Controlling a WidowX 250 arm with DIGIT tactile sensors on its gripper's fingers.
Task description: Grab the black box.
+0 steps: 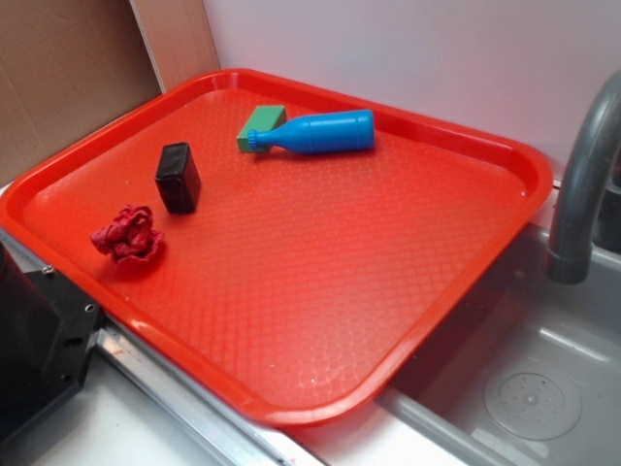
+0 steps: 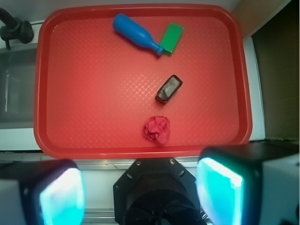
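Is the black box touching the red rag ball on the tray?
Apart. The wrist view shows bare tray between the black box and the red rag ball; the exterior view shows the same gap.

Red tray (image 1: 505, 165), 4 objects on it

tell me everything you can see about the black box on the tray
The black box is a small glossy block with rounded edges, probably plastic. It sits on the red tray, toward one side, apart from everything else. The red rag ball is its nearest neighbour, and the green block and blue bottle lie farther off. The pincer is open and well short of it.
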